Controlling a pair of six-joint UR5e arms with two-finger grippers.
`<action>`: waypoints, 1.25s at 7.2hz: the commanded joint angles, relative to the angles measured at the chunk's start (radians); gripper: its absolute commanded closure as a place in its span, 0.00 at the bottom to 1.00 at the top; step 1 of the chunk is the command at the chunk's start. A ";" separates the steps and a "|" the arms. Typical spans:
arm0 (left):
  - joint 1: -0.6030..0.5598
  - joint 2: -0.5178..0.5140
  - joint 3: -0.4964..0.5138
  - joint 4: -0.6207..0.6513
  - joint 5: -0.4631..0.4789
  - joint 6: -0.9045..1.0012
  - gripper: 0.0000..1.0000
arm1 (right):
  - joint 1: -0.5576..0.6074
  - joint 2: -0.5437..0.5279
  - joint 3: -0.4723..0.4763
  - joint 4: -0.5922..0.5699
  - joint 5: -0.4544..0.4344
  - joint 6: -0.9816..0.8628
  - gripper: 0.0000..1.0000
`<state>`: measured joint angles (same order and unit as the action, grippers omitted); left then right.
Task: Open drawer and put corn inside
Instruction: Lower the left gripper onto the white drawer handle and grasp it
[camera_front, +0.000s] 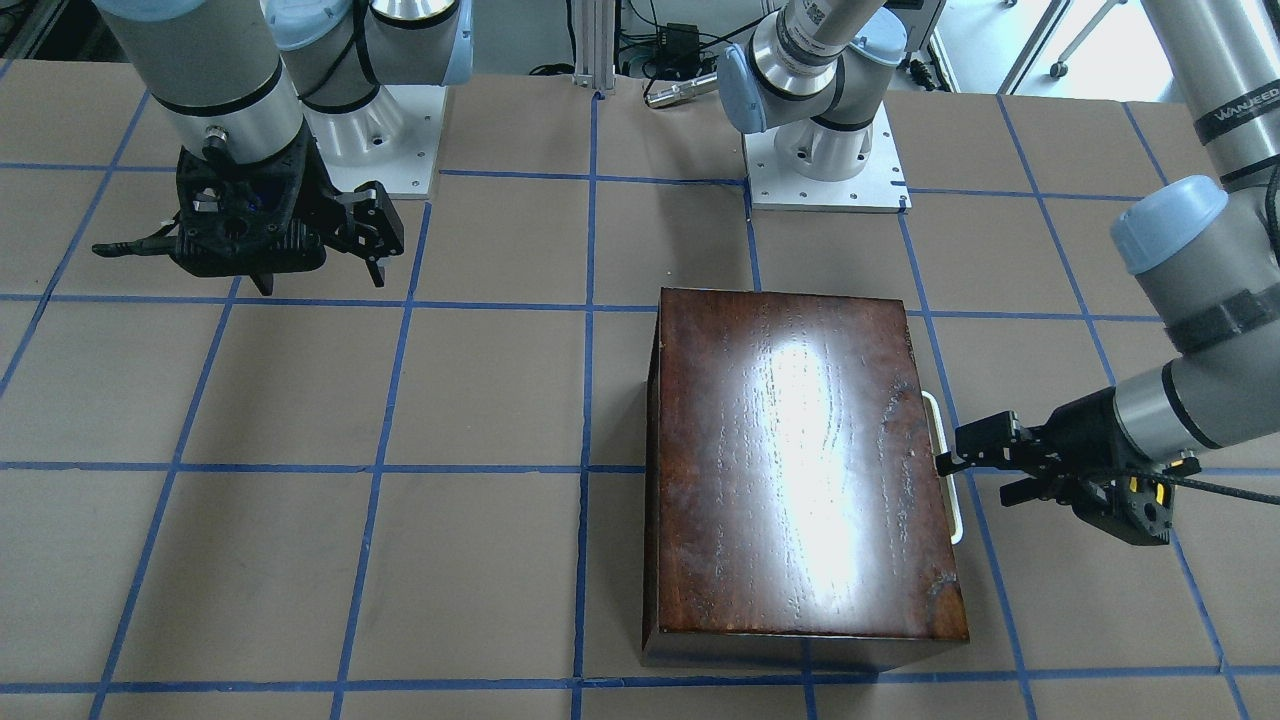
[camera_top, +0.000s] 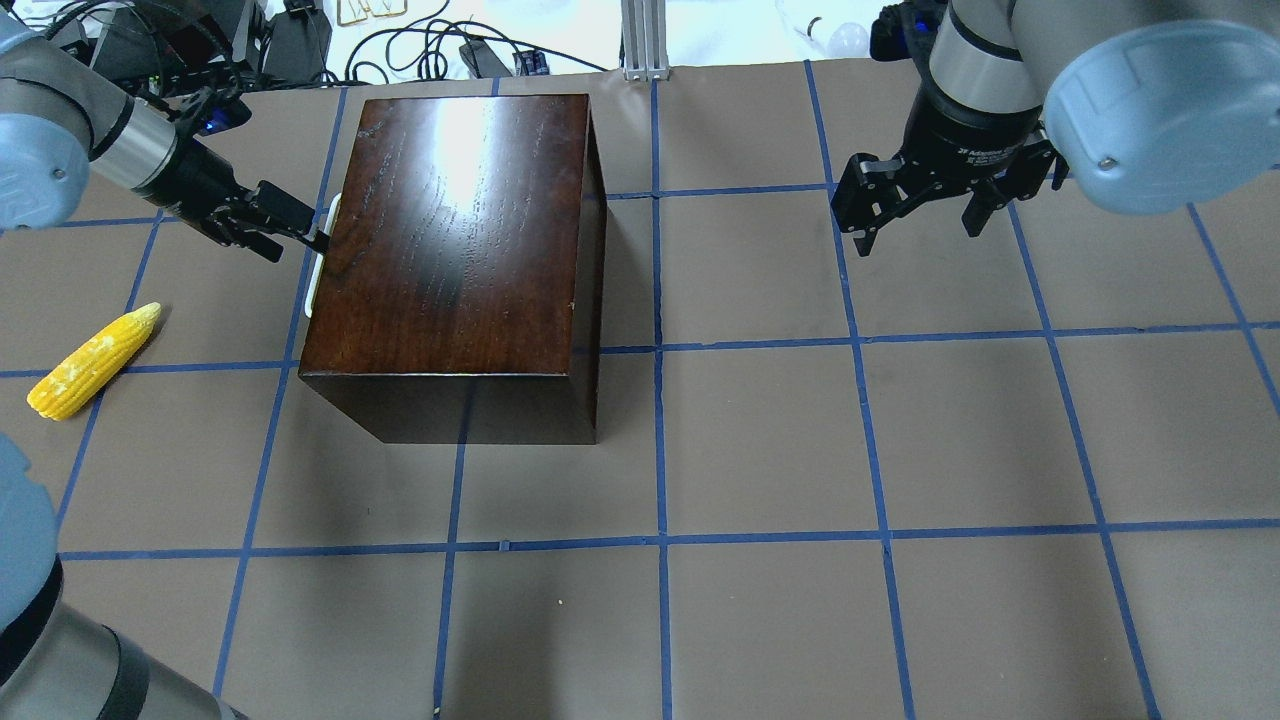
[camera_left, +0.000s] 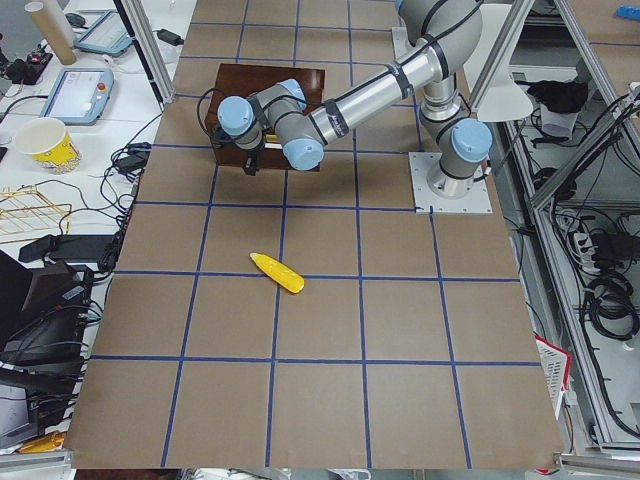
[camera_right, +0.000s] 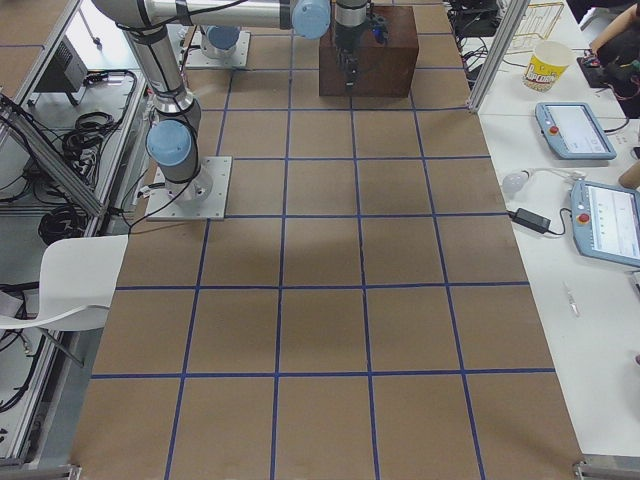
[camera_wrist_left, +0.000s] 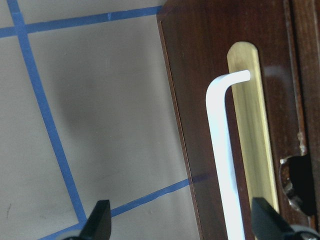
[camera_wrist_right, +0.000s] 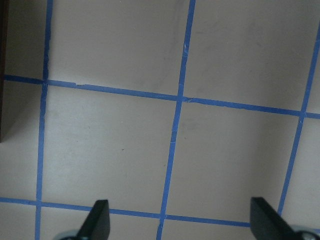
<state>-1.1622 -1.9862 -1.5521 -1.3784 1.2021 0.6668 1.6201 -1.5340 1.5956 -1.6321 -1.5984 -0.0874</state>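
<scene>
The glossy dark-brown wooden box (camera_top: 460, 230) stands on the table, and its drawer (camera_wrist_left: 200, 100) is closed. The white curved handle (camera_wrist_left: 220, 160) is on the box's side toward my left arm and also shows in the front-facing view (camera_front: 943, 470). My left gripper (camera_top: 297, 243) is open right at the handle, which lies between its fingertips in the wrist view (camera_wrist_left: 182, 222). The yellow corn (camera_top: 95, 360) lies on the table to the left of the box, apart from it. My right gripper (camera_top: 918, 238) is open and empty above the table, far from the box.
The table is brown paper with a blue tape grid (camera_top: 660, 540). The two arm bases (camera_front: 825, 165) are bolted on at the robot's side. Cables and devices lie beyond the far edge (camera_top: 430, 50). Bare paper lies under the right gripper (camera_wrist_right: 180, 222).
</scene>
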 joint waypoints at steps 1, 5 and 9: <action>-0.004 -0.011 0.000 0.010 -0.013 -0.003 0.00 | 0.001 0.000 0.000 0.000 0.000 0.000 0.00; -0.004 -0.028 0.001 0.013 -0.012 0.000 0.00 | 0.001 0.000 0.000 0.000 0.000 0.000 0.00; 0.007 -0.029 0.012 0.073 -0.004 0.002 0.00 | 0.001 0.000 0.000 0.000 0.000 0.000 0.00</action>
<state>-1.1606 -2.0159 -1.5452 -1.3078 1.1976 0.6695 1.6191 -1.5340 1.5956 -1.6322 -1.5984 -0.0875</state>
